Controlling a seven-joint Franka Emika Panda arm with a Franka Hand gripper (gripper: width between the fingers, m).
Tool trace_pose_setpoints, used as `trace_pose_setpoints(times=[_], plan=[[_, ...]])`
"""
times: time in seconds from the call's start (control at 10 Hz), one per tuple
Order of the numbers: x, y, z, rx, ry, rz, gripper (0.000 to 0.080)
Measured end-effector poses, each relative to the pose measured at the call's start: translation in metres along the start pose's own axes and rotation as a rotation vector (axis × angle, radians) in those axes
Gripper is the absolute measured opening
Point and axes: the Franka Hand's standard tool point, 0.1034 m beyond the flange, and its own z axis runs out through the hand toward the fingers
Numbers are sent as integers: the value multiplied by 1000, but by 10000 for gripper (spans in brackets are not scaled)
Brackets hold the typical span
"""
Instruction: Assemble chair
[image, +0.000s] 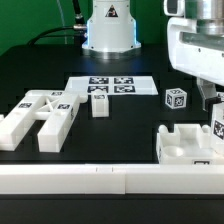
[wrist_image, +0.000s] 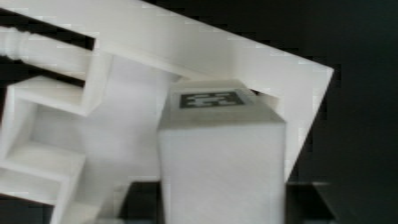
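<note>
**Table** (image: 150, 115): black top, carrying everything below.

**Rail** (image: 110, 180): long white strip along the six o'clock edge of the exterior view.

**Arm base** (image: 110, 30): at twelve o'clock.

**H-frame** (image: 40, 115): lies flat at nine o'clock, well apart from the gripper and untouched.

**Notched block** (image: 190, 145): rests on the table at four o'clock, open side up. From the gripper it lies at about seven o'clock, lower and close by. The next move looks to turn on this relation. The white openwork behind the bar in the wrist view is probably this block, though I cannot be sure.

**Marker board** (image: 112, 87): flat, just below the arm base.

**Gripper** (image: 210, 104): at three o'clock, hanging from the wrist, with one dark finger showing. The jaws are about half closed. They appear to pinch the bar, which fills the middle of the wrist view where the grip falls. The pads are not clearly shown.

**Bar** (wrist_image: 222, 150): white and tagged on its end face. Its long axis seems to run in line with the fingers, roughly upright. In the exterior view it shows as a tagged piece (image: 218, 128) cut off by the three o'clock edge, right beside the notched block. Whether the two touch is unclear.

**Cube** (image: 176, 98): tagged, loose, at about nine o'clock from the gripper.

**Small block** (image: 99, 105): loose, at six o'clock from the marker board.
</note>
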Motion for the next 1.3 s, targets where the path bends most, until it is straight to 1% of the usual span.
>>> trace_pose_setpoints(times=[0.1, 0.2, 0.3, 0.4, 0.8, 1.2, 1.3], plan=[[-1, 0, 0, 0, 0, -32, 497], [-1, 0, 0, -4, -2, -69, 497], [-3, 0, 0, -6, 0, -192, 625], [-5, 0, 0, -6, -1, -345, 642], [-5, 0, 1, -6, -2, -631, 649], [-8, -1, 0, -12, 3, -1093, 649], [-8, -1, 0, -13, 4, -1135, 649]])
